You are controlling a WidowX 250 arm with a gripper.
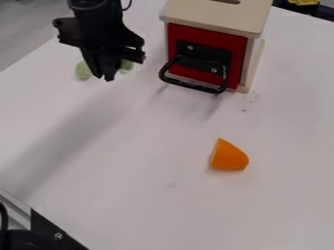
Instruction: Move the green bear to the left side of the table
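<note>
White bench, plain, with a few dark grey flecks and a soft grey shadow toward its left edge. Near the far left edge, the gripper is solid black, with the pale, milky green of the bear on either side of it. By the far edge, a toy box has a light cream-beige top and side, a flat deep red front, a black handle and black plate with silver-grey screws. Nearer the middle, a wedge is bright, even orange. Past the far right corner, something yellow; past the far left edge, grey floor.
</note>
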